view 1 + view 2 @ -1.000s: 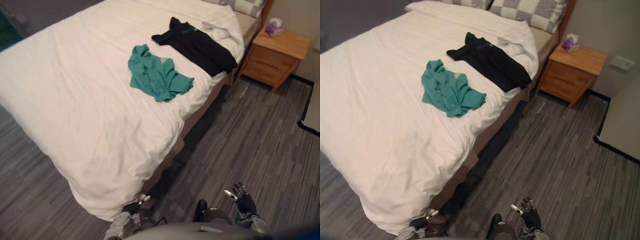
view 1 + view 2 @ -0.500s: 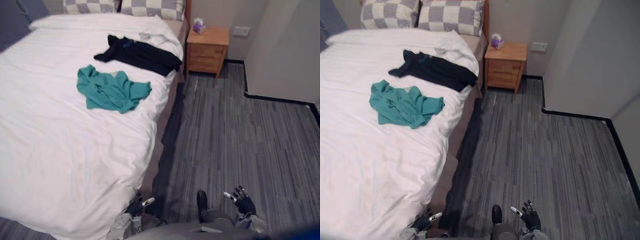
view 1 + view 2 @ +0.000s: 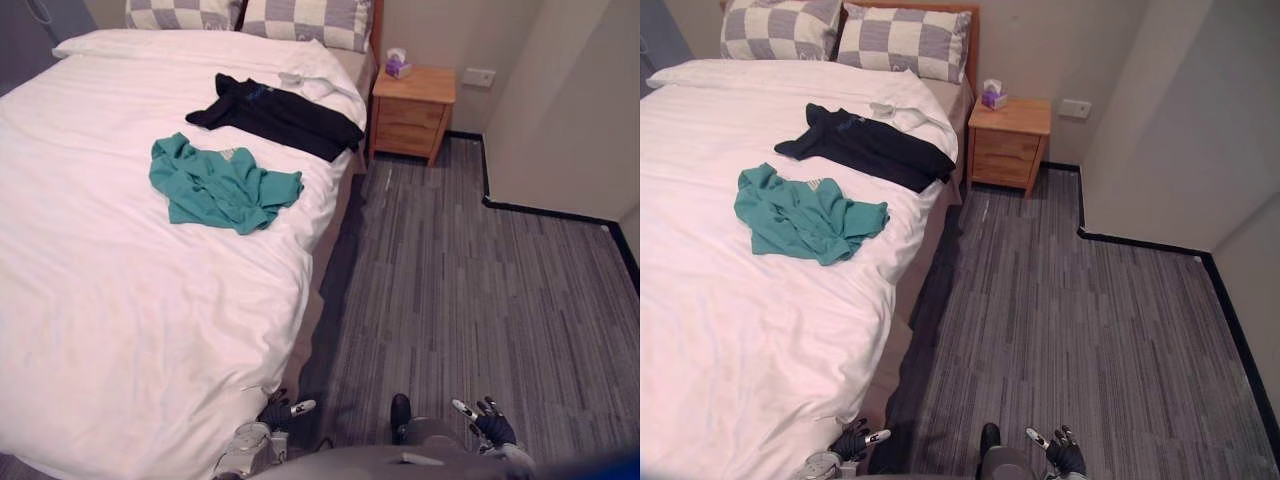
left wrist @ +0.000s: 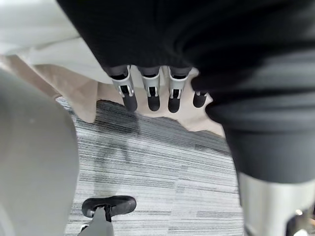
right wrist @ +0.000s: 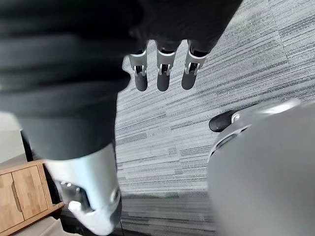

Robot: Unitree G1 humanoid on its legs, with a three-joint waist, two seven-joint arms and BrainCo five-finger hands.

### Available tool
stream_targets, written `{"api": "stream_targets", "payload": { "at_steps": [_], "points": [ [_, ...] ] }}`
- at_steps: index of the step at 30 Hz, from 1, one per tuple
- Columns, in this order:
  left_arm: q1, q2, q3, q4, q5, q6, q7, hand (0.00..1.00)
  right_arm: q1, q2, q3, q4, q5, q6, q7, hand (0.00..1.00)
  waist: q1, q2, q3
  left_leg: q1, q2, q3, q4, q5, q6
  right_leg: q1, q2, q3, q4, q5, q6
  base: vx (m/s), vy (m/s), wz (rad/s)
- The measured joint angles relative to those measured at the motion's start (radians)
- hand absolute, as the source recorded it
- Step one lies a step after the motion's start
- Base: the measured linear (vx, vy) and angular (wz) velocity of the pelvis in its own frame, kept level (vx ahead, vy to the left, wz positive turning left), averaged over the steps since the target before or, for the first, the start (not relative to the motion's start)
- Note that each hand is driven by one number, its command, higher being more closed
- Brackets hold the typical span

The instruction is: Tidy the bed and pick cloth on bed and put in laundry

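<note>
The left hand and right hand hung empty, fingers relaxed, by the bed, where the teal cloth and black cloth lay untouched; the approach seemed in hand, a reach for the teal cloth next.

A crumpled teal garment lies bunched on the white duvet of the bed, about midway along it and toward the side that borders the floor. Nearer the checked pillows, a black garment lies spread fairly flat and slantwise, one end reaching that same side. The two garments are near each other but apart.
</note>
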Motion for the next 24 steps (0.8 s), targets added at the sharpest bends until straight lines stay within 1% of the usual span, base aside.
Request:
{"api": "stream_targets", "payload": {
  "at_steps": [1, 2, 3, 7, 8, 9, 10, 11, 13, 15, 17, 19, 20, 21, 22, 23, 24],
  "points": [
    [0.000, 0.002, 0.004, 0.000, 0.000, 0.015, 0.005, 0.00, -0.008, 0.004, -0.011, 0.008, 0.000, 0.027, -0.002, 0.00, 0.002, -0.007, -0.003, -0.001, -0.008, -0.008, 0.009, 0.000, 0.000, 0.019, -0.001, 0.007, -0.038, 0.022, 0.004, -0.02, 0.028, -0.08],
    [0.000, 0.002, 0.004, 0.000, -0.001, 0.019, 0.011, 0.00, -0.008, 0.007, -0.017, 0.007, 0.000, 0.038, -0.002, 0.00, 0.004, -0.010, -0.005, -0.001, -0.011, -0.008, 0.011, 0.000, 0.000, 0.027, -0.001, 0.011, -0.057, 0.033, 0.003, -0.03, 0.026, -0.18],
    [-0.002, 0.002, 0.009, -0.001, -0.002, 0.030, 0.013, 0.00, -0.011, 0.011, -0.028, 0.008, 0.004, 0.059, -0.003, 0.00, 0.009, -0.015, -0.006, 0.000, -0.016, -0.007, 0.011, 0.000, 0.000, 0.033, -0.003, 0.019, -0.081, 0.043, 0.004, -0.04, 0.018, -0.14],
    [-0.001, -0.001, 0.040, 0.000, 0.001, 0.042, 0.017, 0.00, -0.015, 0.011, -0.039, 0.008, 0.012, 0.100, -0.009, 0.00, 0.007, -0.020, -0.005, 0.001, -0.019, -0.008, -0.004, -0.004, -0.003, 0.026, -0.005, 0.019, -0.085, 0.040, 0.002, -0.06, 0.008, -0.06],
    [-0.002, -0.002, 0.043, 0.001, 0.001, 0.050, 0.018, 0.00, -0.016, 0.012, -0.048, 0.008, 0.010, 0.112, -0.006, 0.00, 0.007, -0.021, -0.001, 0.006, -0.017, -0.008, -0.021, -0.006, -0.005, 0.022, -0.002, 0.019, -0.085, 0.040, 0.002, -0.05, -0.017, -0.10],
    [-0.003, -0.002, 0.051, 0.001, 0.000, 0.053, 0.018, 0.00, -0.016, 0.016, -0.060, 0.010, 0.008, 0.120, -0.003, 0.00, 0.009, -0.021, 0.000, 0.013, -0.013, -0.006, -0.029, -0.011, -0.016, 0.022, 0.003, 0.018, -0.085, 0.040, 0.002, -0.04, -0.031, -0.11],
    [-0.003, -0.002, 0.054, 0.001, 0.000, 0.054, 0.018, 0.00, -0.015, 0.018, -0.065, 0.012, 0.008, 0.122, -0.001, 0.00, 0.008, -0.019, 0.001, 0.015, -0.009, -0.004, -0.029, -0.013, -0.019, 0.023, 0.007, 0.018, -0.085, 0.040, 0.001, -0.02, -0.024, -0.07],
    [-0.022, -0.005, 0.091, 0.041, 0.003, 0.071, 0.021, 0.00, -0.048, 0.000, -0.047, 0.045, -0.011, 0.131, 0.036, 0.00, 0.009, -0.014, 0.002, 0.033, 0.011, -0.066, -0.050, 0.056, -0.023, 0.040, 0.008, -0.060, -0.085, 0.004, -0.012, -0.02, -0.006, 0.05],
    [-0.022, -0.008, 0.091, 0.041, 0.002, 0.071, 0.021, 0.00, -0.049, -0.002, -0.050, 0.045, -0.011, 0.131, 0.036, 0.00, 0.010, -0.007, 0.003, 0.033, 0.028, -0.066, -0.066, 0.026, -0.020, 0.034, 0.022, -0.065, -0.085, 0.006, -0.011, -0.03, 0.024, 0.10],
    [-0.023, -0.006, 0.093, 0.041, 0.002, 0.071, 0.020, 0.00, -0.045, 0.002, -0.051, 0.046, -0.011, 0.131, 0.036, 0.00, 0.010, -0.006, 0.005, 0.033, 0.030, -0.063, -0.063, 0.016, -0.024, 0.032, 0.024, -0.065, -0.085, 0.012, -0.013, -0.04, 0.030, -0.04],
    [-0.023, -0.004, 0.091, 0.041, 0.000, 0.068, 0.021, 0.00, -0.040, 0.006, -0.058, 0.044, -0.010, 0.122, 0.044, 0.00, 0.004, -0.008, 0.004, 0.032, 0.030, -0.057, -0.063, 0.014, -0.027, 0.030, 0.023, -0.061, -0.084, 0.014, -0.012, -0.03, 0.032, -0.09],
    [-0.021, -0.006, 0.093, 0.040, -0.007, 0.052, 0.021, 0.00, -0.024, 0.007, -0.068, 0.042, -0.009, 0.096, 0.065, 0.00, 0.005, -0.005, 0.007, 0.026, 0.039, -0.030, -0.062, 0.013, -0.029, 0.020, 0.023, -0.057, -0.079, 0.019, -0.012, -0.01, 0.017, -0.15],
    [-0.016, -0.012, 0.113, 0.040, -0.011, 0.042, 0.021, 0.00, -0.004, 0.008, -0.068, 0.035, -0.009, 0.072, 0.081, 0.00, 0.004, -0.001, 0.007, 0.017, 0.041, -0.008, -0.059, 0.012, -0.031, 0.010, 0.024, -0.053, -0.078, 0.019, -0.012, -0.01, 0.014, -0.12],
    [-0.013, -0.018, 0.124, 0.039, -0.013, 0.034, 0.021, 0.00, 0.005, 0.009, -0.068, 0.030, -0.008, 0.060, 0.089, 0.00, 0.004, -0.002, 0.006, 0.012, 0.042, 0.002, -0.056, 0.011, -0.031, 0.006, 0.023, -0.052, -0.077, 0.019, -0.012, -0.01, 0.032, -0.12],
    [-0.010, -0.025, 0.136, 0.039, -0.021, 0.014, 0.021, 0.00, 0.024, 0.010, -0.068, 0.018, -0.004, 0.037, 0.105, 0.00, 0.003, 0.001, 0.014, 0.011, 0.046, 0.027, -0.052, 0.011, -0.032, -0.005, 0.023, -0.052, -0.058, 0.014, -0.014, -0.01, 0.040, -0.12],
    [-0.004, -0.034, 0.152, 0.039, -0.020, -0.007, 0.021, 0.00, 0.044, 0.010, -0.067, 0.005, 0.013, 0.013, 0.120, 0.00, 0.000, 0.009, 0.015, -0.002, 0.050, 0.054, -0.042, 0.010, -0.034, -0.034, 0.020, -0.048, -0.018, -0.004, -0.011, -0.01, 0.033, -0.11],
    [-0.002, -0.036, 0.152, 0.038, -0.019, -0.018, 0.022, 0.00, 0.050, 0.011, -0.067, 0.002, 0.023, -0.002, 0.124, 0.00, -0.002, 0.012, 0.018, -0.004, 0.052, 0.068, -0.038, 0.010, -0.034, -0.045, 0.019, -0.047, 0.004, -0.012, -0.011, 0.00, 0.025, -0.15]
  ]
}}
